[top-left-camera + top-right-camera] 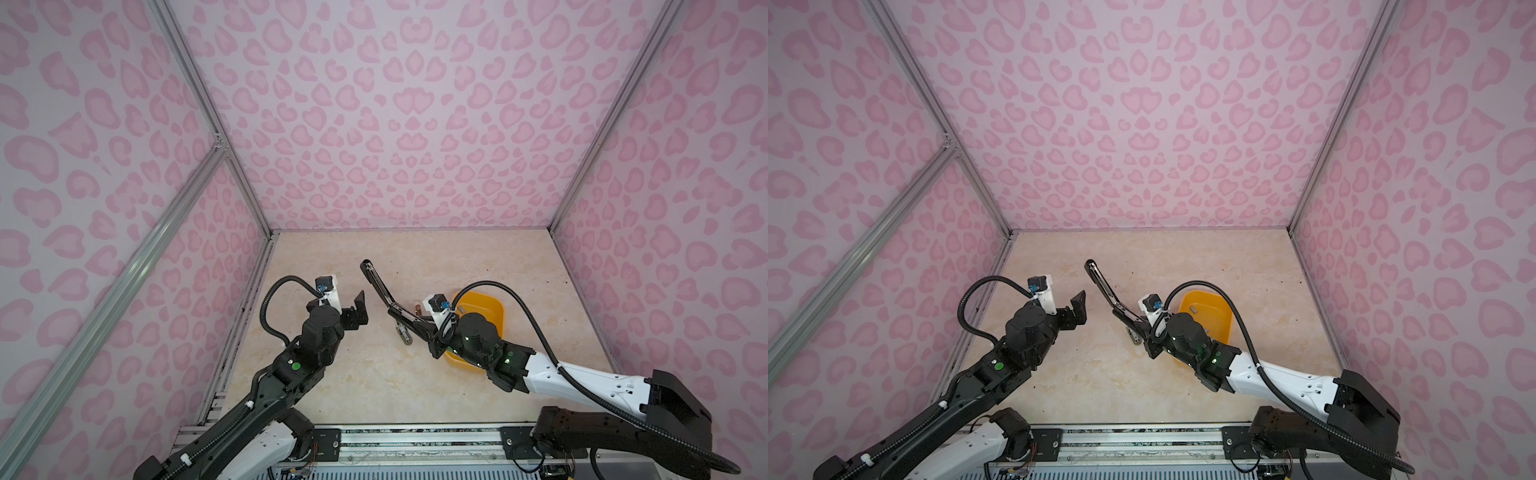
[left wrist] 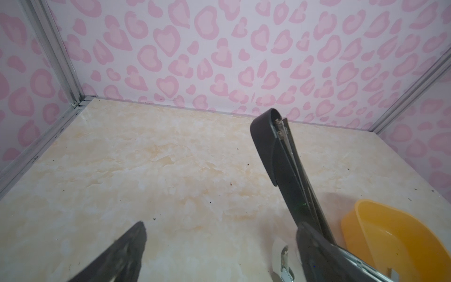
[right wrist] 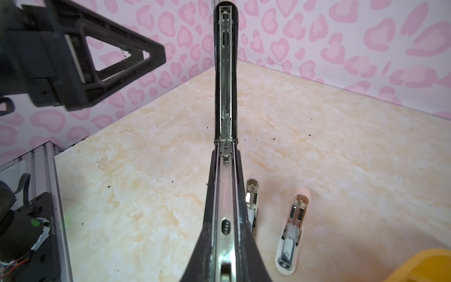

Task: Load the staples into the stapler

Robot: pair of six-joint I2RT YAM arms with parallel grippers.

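Around, pink heart walls (image 1: 395,124) enclose marbled tabletop (image 1: 365,374); right tool (image 1: 409,322) clamps black stapler (image 1: 376,282), left tool (image 1: 358,309) spread.

Bright, soft, even light fills the booth, and nothing blows out. In both top views the corners go dim and the aluminium posts (image 1: 206,104) splay outward, plain wide-angle stretch. Shadows on the table (image 1: 374,374) are pale and fuzzy-edged under the arms. In the left wrist view one of the left gripper's fingertips (image 2: 131,239) is a smeared dark wedge, too close for focus. In the right wrist view the black stapler (image 3: 225,97) glints along its metal channel, crisp at the far end, soft at the near end. The yellow bowl (image 2: 390,239) throws a warm tint on the table beside it, and a faint green haze smears the table's edge.
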